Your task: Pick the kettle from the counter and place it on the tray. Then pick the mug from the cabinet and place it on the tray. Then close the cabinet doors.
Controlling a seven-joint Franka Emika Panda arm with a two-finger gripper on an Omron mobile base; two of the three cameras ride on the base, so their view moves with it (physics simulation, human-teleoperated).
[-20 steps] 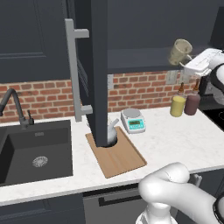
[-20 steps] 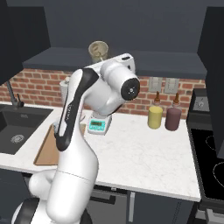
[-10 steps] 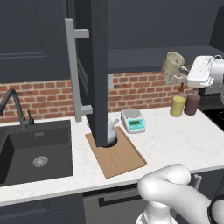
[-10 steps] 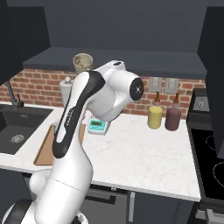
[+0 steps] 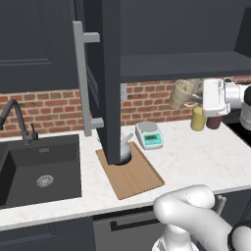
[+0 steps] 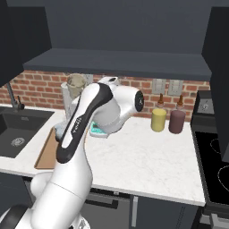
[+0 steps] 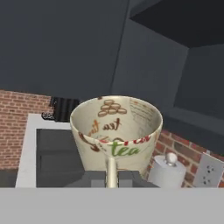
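Note:
My gripper (image 5: 197, 96) is shut on the handle of the beige mug (image 5: 182, 93), holding it in the air below the cabinet (image 5: 181, 66) shelf, above the counter (image 5: 196, 157). In the hand view the mug (image 7: 116, 129) lies mouth toward the camera, its handle pinched between the fingertips (image 7: 94, 178). The right base view has the mug (image 6: 76, 83) left of the arm. The kettle (image 5: 125, 151) stands on the tray (image 5: 135, 179), partly hidden by the open cabinet door (image 5: 110, 73).
A white scale (image 5: 149, 134) sits behind the tray, with a yellow bottle (image 5: 197, 119) and a dark red bottle (image 5: 213, 122) by the brick wall. A black sink (image 5: 39, 169) lies left, a stove (image 6: 219, 170) right. A paper-towel roll (image 7: 166, 171) stands beyond the mug.
My hand has carried the mug leftward and down, away from the cabinet shelf toward the middle of the counter. Kettle, tray and doors have not moved.

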